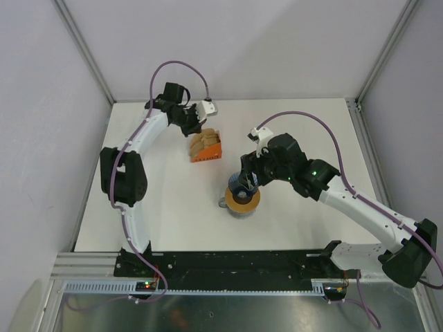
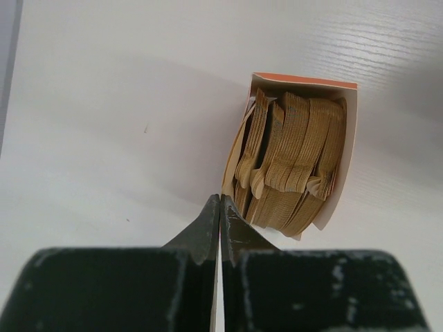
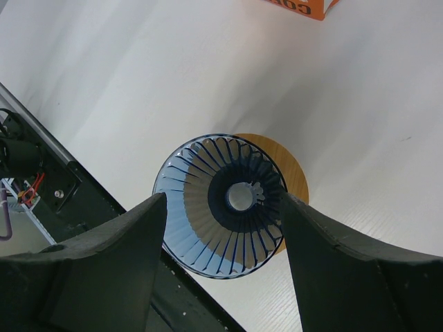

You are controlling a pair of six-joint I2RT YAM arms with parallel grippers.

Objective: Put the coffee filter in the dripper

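Several tan-brown coffee filters (image 2: 291,159) stand packed in a small orange box (image 2: 304,79), which shows at the back in the top view (image 1: 208,153). My left gripper (image 2: 220,202) is shut, its tips at the box's back edge, with no paper visible between them. The dripper (image 3: 208,207), a blue ribbed cone, sits over a grey cup with an orange-tan ring (image 3: 294,176). My right gripper (image 3: 223,197) has a finger against each side of the cone's rim. In the top view the dripper (image 1: 242,182) is under my right gripper (image 1: 246,176). No filter is in the cone.
The orange box's corner shows at the top of the right wrist view (image 3: 304,7). The black base rail (image 1: 228,263) runs along the near edge. White walls and metal posts (image 1: 86,52) close the back and sides.
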